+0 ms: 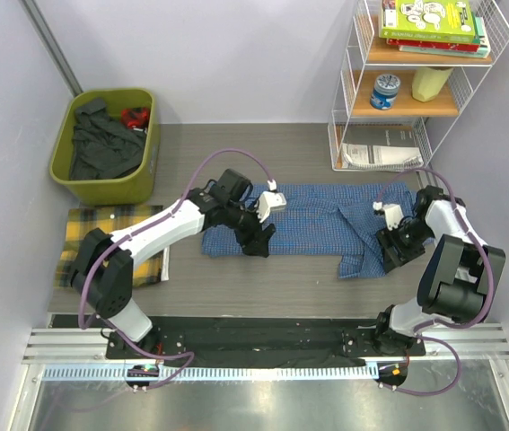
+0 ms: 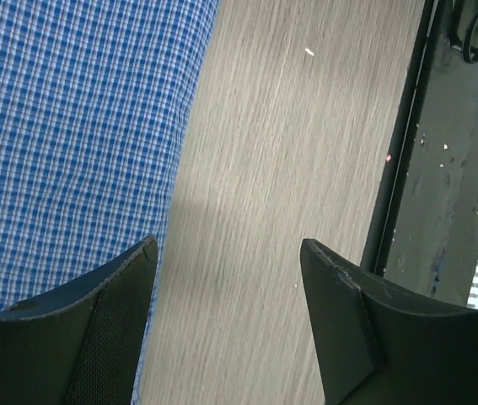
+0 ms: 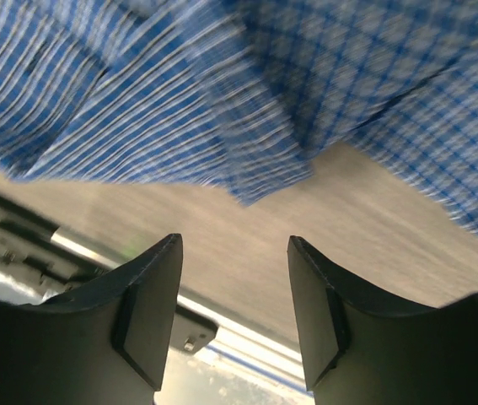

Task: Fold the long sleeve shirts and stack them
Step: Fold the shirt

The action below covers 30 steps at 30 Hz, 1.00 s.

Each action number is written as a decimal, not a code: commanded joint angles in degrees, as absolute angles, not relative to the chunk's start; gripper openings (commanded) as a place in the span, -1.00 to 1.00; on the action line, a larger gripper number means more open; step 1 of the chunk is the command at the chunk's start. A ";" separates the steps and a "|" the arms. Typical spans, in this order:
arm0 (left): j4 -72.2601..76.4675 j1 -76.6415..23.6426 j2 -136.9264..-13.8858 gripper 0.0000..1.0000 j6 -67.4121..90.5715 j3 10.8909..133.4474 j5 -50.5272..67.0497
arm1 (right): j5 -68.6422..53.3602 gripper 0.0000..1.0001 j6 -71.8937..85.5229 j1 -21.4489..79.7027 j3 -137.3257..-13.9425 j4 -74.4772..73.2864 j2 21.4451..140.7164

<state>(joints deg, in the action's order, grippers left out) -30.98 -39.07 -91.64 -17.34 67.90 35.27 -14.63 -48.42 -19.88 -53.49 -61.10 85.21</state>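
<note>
Blue shirt [image 1: 317, 220]: folding it now, spread across mid counter [image 1: 272, 292]; leaving yellow plaid shirt [image 1: 101, 218] folded at far L. Hanging L jaws & R jaws open, both empty, at its near edge. Prob. wanting deep, level bites at both ends, then lifting together.

Spread shirt [image 1: 326, 220] at table [image 1: 236, 287] centre; folded shirt [image 1: 82, 220] left, before the bin [image 1: 101, 190].

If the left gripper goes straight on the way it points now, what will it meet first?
Probably the bare table, beside the edge of the blue checked shirt. The left gripper is open over wood, but one finger overlaps the cloth and may brush it; depth is unclear.
</note>
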 commanded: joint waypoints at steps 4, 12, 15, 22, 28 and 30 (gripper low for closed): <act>-27.16 -39.11 -92.99 0.37 -15.82 71.54 34.89 | -11.78 -0.01 -42.45 -19.78 -54.14 -51.16 89.11; -25.67 -38.76 -90.53 0.36 -13.62 68.73 32.43 | -15.02 -0.98 -44.29 -19.78 -58.26 -57.91 87.19; -26.37 -38.23 -89.12 0.36 -13.10 67.77 32.34 | -17.48 -0.98 -45.52 -19.78 -61.68 -61.34 84.12; -27.95 -37.44 -87.19 0.37 -13.89 66.01 31.03 | -16.35 0.04 -45.97 -19.34 -62.32 -63.46 84.11; -27.86 -37.44 -87.36 0.38 -13.45 66.27 30.41 | -12.66 0.50 -42.63 -16.44 -51.51 -53.98 81.74; -28.04 -37.44 -87.54 0.38 -13.54 66.27 30.41 | -11.61 0.50 -41.75 -16.09 -49.58 -51.16 82.35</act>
